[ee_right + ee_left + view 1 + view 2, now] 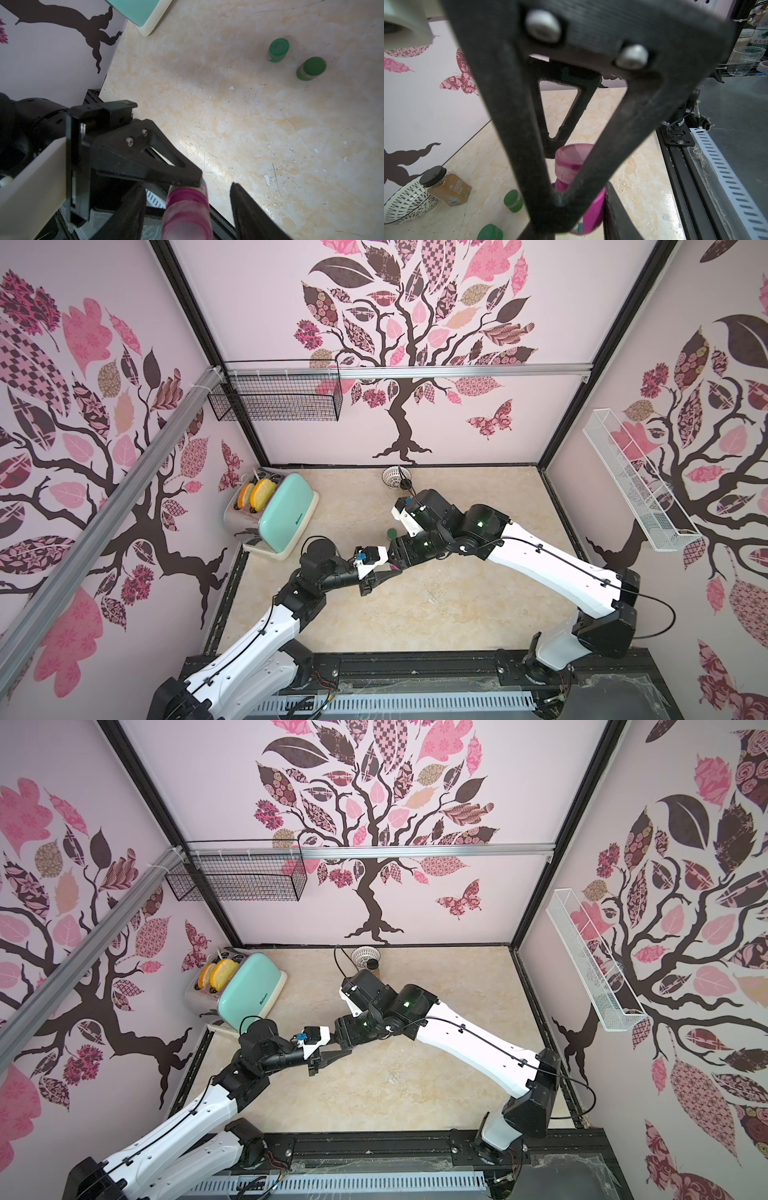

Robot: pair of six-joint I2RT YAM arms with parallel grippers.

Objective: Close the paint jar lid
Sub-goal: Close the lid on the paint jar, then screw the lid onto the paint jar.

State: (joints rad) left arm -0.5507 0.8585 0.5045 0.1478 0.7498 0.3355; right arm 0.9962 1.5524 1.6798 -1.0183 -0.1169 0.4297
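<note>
Pinching the pink paint jar [187, 209], the left tool [556, 176] holds alone; the right tool [186, 185] stands spread off the lid [593, 212], which, if cross-threaded, could drop.

Pink paint jar [187, 209]: one, by my count.
Green paint jars: two, a green jar [278, 49] beside a second green jar [311, 68].
Spice jar [446, 185]: one.
Patterned bowl [392, 476]: one, upper middle in both top views.
Toaster [286, 510]: one, left of centre.
Toast slices [264, 493]: two.
Wire baskets: two, black basket [274, 396] upper left, white basket [636, 485] at right.
My grippers: two, left gripper [199, 182] and right gripper [186, 187].
</note>
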